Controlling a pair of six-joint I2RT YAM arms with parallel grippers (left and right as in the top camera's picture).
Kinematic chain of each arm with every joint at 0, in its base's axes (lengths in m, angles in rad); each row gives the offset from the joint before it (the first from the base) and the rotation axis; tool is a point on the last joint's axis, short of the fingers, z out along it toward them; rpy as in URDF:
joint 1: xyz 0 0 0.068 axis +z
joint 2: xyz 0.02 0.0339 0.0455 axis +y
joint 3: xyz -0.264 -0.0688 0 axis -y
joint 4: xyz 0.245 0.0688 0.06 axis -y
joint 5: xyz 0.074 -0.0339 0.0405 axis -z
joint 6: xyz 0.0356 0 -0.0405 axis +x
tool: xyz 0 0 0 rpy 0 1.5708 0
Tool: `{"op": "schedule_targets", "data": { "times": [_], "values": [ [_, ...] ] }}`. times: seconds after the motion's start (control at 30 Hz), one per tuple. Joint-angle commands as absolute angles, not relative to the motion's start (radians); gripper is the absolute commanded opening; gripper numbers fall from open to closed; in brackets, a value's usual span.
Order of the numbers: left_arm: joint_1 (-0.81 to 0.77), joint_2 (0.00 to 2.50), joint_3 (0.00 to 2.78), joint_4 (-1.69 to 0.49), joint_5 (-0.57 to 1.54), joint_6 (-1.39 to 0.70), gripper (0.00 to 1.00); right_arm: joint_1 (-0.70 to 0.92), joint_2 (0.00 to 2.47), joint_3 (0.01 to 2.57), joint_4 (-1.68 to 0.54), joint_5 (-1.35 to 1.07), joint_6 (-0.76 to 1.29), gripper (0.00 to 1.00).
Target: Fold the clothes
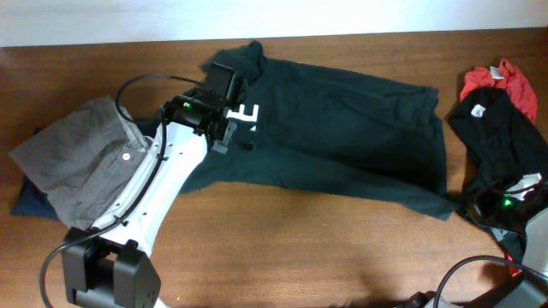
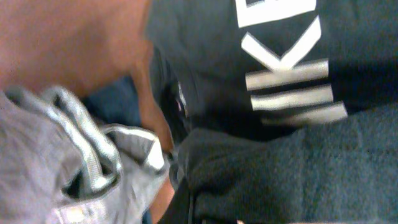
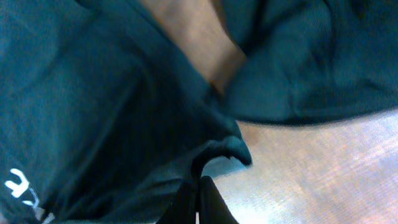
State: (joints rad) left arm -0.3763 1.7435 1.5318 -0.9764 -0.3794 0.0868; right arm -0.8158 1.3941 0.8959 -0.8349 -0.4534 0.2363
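A large dark green T-shirt (image 1: 342, 128) with white letters (image 1: 245, 113) lies spread across the middle of the table. My left gripper (image 1: 224, 101) sits over its left end beside the letters. In the left wrist view the lettered shirt (image 2: 280, 74) fills the right side, and a fold of it (image 2: 273, 180) bunches over the jaws, which are shut on it. My right gripper (image 3: 200, 190) is shut, with the shirt's edge (image 3: 214, 152) pinched between its fingertips. From overhead that grip is at the shirt's lower right corner (image 1: 445, 205).
A grey garment (image 1: 81, 158) lies at the left on navy fabric (image 1: 26, 204), close to the left arm. A red garment (image 1: 505, 81) and a black one (image 1: 492, 137) are piled at the right edge. Bare wooden table (image 1: 342, 248) runs along the front.
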Motion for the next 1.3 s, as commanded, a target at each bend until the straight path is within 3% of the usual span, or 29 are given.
{"op": "schedule_targets", "data": {
  "times": [0.0,0.17,0.2,0.23,0.3,0.43,0.6,0.77,0.93,1.13,1.2,1.27],
  "values": [
    [-0.37,1.735,1.547,-0.948,-0.399,0.17,0.01,-0.818,1.409,0.909,-0.788,-0.535,0.245,0.05],
    [-0.37,1.739,1.547,-0.926,-0.382,0.197,0.01,-0.807,1.423,0.909,-0.757,-0.566,0.245,0.07],
    [-0.37,1.742,1.547,-0.927,-0.382,0.197,0.01,-0.799,1.426,0.909,-0.753,-0.567,0.245,0.09],
    [-0.37,1.746,1.547,-0.927,-0.381,0.197,0.03,-0.791,1.427,0.909,-0.747,-0.569,0.245,0.18],
    [-0.369,1.754,1.547,-0.927,-0.382,0.197,0.22,-0.772,1.428,0.909,-0.736,-0.569,0.245,0.57],
    [-0.365,1.767,1.547,-0.929,-0.411,0.197,0.7,-0.751,1.428,0.909,-0.738,-0.576,0.245,0.66],
    [-0.331,1.767,1.547,-0.979,-0.431,0.11,0.81,-0.75,1.428,0.909,-0.795,-0.582,0.238,0.68],
    [-0.263,1.768,1.539,-1.075,-0.216,0.06,0.82,-0.75,1.428,0.905,-0.914,-0.508,0.21,0.72],
    [-0.185,1.794,1.465,-1.028,-0.086,0.069,0.81,-0.738,1.429,0.856,-0.961,-0.407,0.21,0.76],
    [-0.181,1.877,1.438,-0.915,0.183,0.389,0.77,-0.733,1.429,0.806,-0.899,-0.411,0.21,0.76],
    [-0.19,1.909,1.438,-0.894,0.179,0.407,0.73,-0.732,1.429,0.806,-0.897,-0.411,0.21,0.76],
    [-0.202,1.942,1.438,-0.883,0.176,0.438,0.62,-0.732,1.429,0.806,-0.897,-0.41,0.21,0.76]
  ]
}}
